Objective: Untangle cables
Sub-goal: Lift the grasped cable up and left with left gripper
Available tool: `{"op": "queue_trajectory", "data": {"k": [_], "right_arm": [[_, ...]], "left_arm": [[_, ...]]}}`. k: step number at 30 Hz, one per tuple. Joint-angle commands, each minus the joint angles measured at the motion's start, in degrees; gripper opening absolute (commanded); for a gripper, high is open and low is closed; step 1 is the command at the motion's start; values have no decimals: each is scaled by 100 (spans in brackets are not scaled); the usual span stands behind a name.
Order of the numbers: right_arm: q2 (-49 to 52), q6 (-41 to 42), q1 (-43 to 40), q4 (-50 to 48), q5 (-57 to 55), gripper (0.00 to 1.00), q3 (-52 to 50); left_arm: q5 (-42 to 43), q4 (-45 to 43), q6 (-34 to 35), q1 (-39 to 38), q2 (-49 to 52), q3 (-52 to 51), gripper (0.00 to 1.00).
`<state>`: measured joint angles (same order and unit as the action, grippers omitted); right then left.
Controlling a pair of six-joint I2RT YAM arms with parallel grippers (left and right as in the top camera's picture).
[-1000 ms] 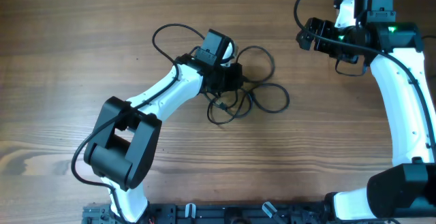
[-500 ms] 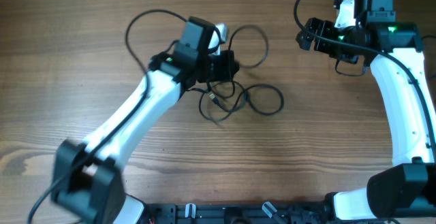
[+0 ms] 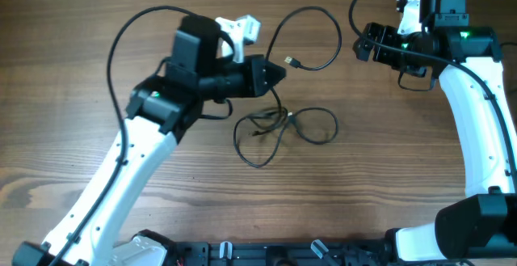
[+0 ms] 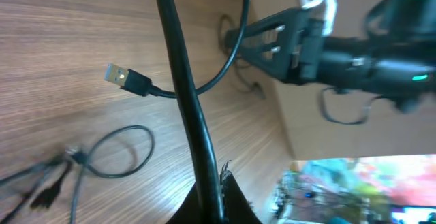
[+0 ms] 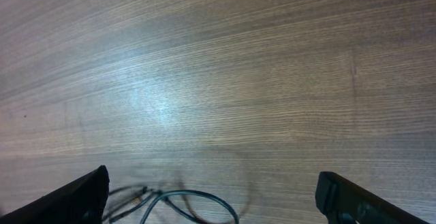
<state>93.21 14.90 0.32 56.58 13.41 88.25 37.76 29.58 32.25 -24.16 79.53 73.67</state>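
My left gripper (image 3: 277,73) is raised above the table's middle and is shut on one thin black cable (image 3: 336,33). That cable arcs up and right, then back to a free USB plug (image 3: 289,60). In the left wrist view the cable (image 4: 178,81) runs up from the jaws (image 4: 212,207), with the plug (image 4: 120,77) to its left. The other cables (image 3: 284,128) lie in loose, overlapping loops on the wood below the gripper. My right gripper (image 3: 361,44) is open and empty at the far right; its wrist view shows wide jaws (image 5: 214,198) with the loops (image 5: 178,200) between them.
The wooden table (image 3: 404,177) fills the view. A black rail (image 3: 242,255) runs along the front edge. The left arm's own thicker wire (image 3: 121,44) arcs out to the left. The right arm's wire (image 3: 355,3) loops at the top right.
My left gripper has risen with one cable, drawing it out of the tangle so its USB plug hangs free. The remaining loops shifted slightly. The right arm has not moved.
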Motion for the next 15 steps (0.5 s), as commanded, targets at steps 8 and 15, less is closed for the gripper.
{"op": "queue_trajectory", "data": {"k": [8, 15], "right_arm": [[46, 28, 4, 33, -87, 100, -63], [46, -85, 17, 125, 247, 100, -63]], "left_arm": [[2693, -173, 566, 1331, -164, 28, 4], [1816, 146, 267, 1740, -144, 26, 4]]}}
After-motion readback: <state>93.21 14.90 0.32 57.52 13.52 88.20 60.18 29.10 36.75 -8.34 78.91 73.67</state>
